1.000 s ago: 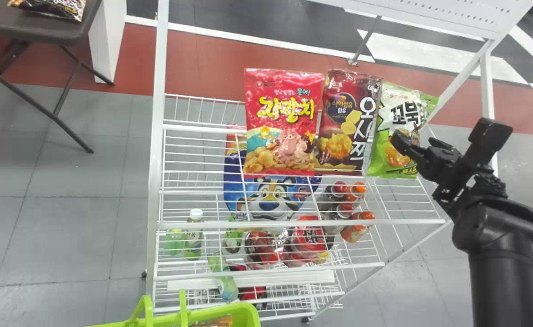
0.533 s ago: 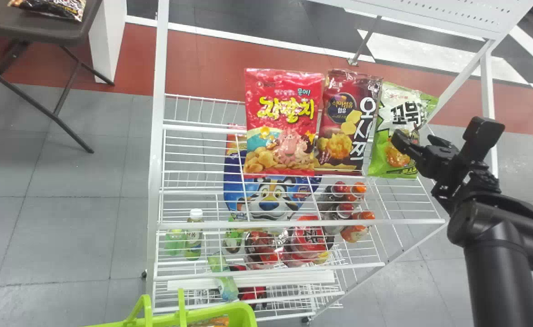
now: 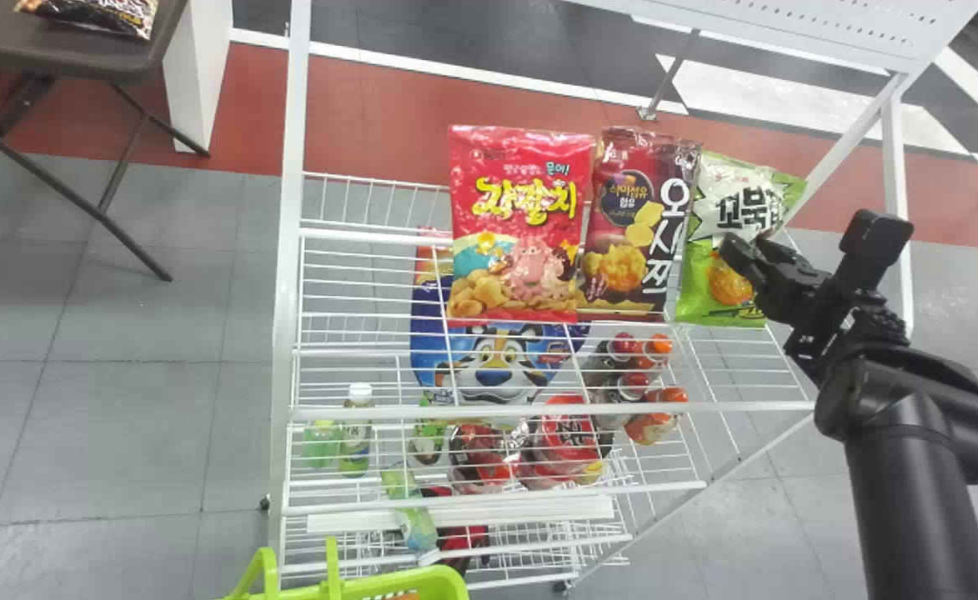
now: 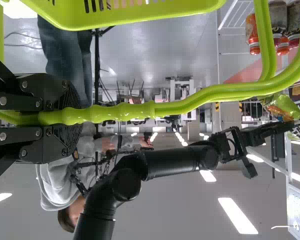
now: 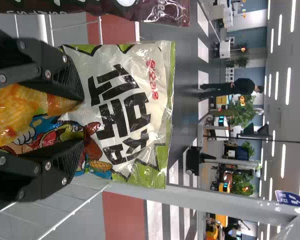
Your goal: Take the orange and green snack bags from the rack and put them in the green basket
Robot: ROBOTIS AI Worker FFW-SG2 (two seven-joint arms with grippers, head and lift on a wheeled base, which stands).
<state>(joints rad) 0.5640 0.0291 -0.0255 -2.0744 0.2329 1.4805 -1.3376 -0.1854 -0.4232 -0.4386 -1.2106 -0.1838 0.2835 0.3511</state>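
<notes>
Since the right tool has its fingers parted over the green snack bag, right of centre up top, I'd say it's grab time: squeeze, then lift clear. Maroon bag crowds one edge, slanted rack bar the other. More room lower right. Left tool's clamped on the green basket's handle, bottom of frame; orange bit inside, maybe bag one.

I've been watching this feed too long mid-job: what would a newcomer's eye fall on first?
Probably the bright red snack bag mid-frame in the head view, beside the maroon bag. Then the right tool at the green bag, right of both. Lastly, the lime-green basket at the bottom edge.
</notes>
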